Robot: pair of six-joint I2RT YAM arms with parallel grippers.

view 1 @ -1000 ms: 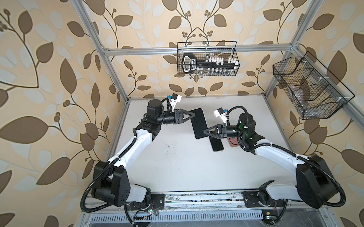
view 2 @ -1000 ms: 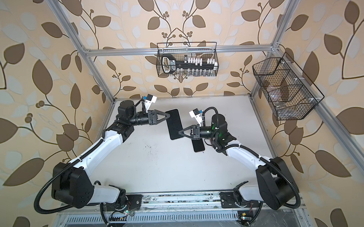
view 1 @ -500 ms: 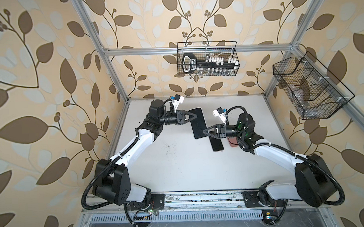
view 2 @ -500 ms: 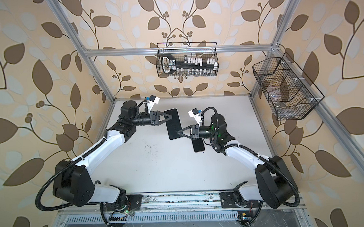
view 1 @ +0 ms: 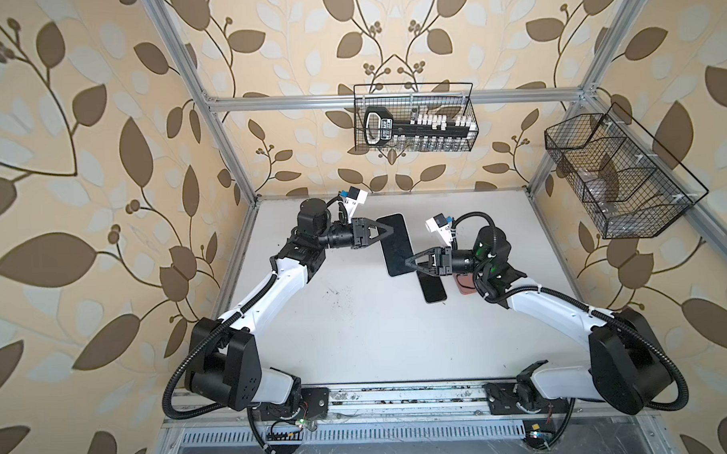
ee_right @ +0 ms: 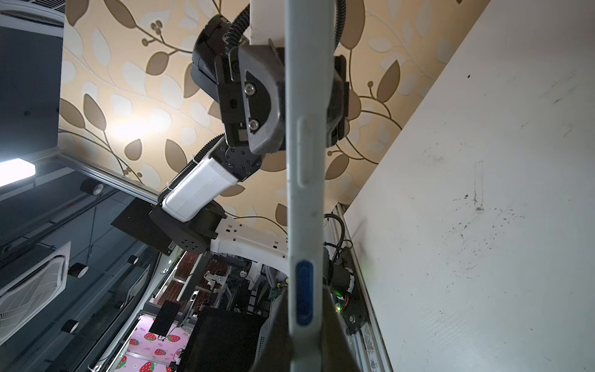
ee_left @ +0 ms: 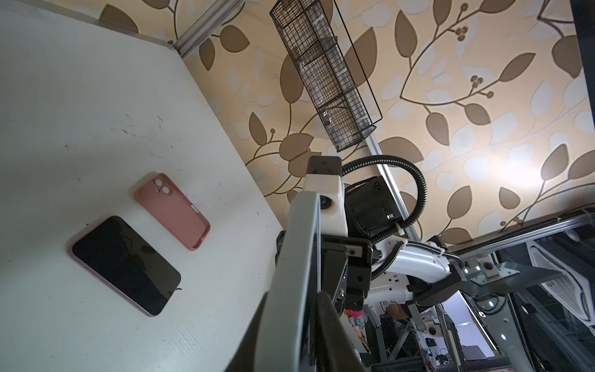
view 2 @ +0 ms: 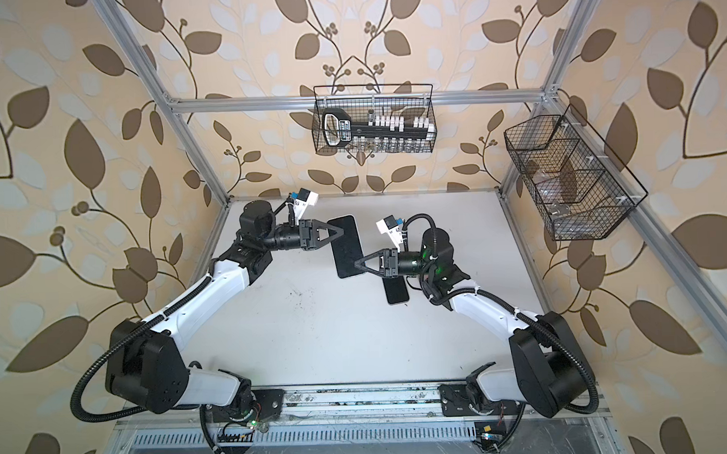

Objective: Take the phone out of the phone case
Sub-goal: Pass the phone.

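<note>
The right gripper (view 1: 407,261), jaws nearly closed, clamps one edge of the raised cased phone (view 1: 397,247) while the left gripper is still closing on the opposite edge.

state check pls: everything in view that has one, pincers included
held phone: off the table, in a grey case, gripped on one long edge.
left pincer: still closing on held phone.
right pincer: shut on held phone.
second phone: flat on the table, screen up, dark.
pink case: empty, open side up, beside second phone, not touching.
</note>
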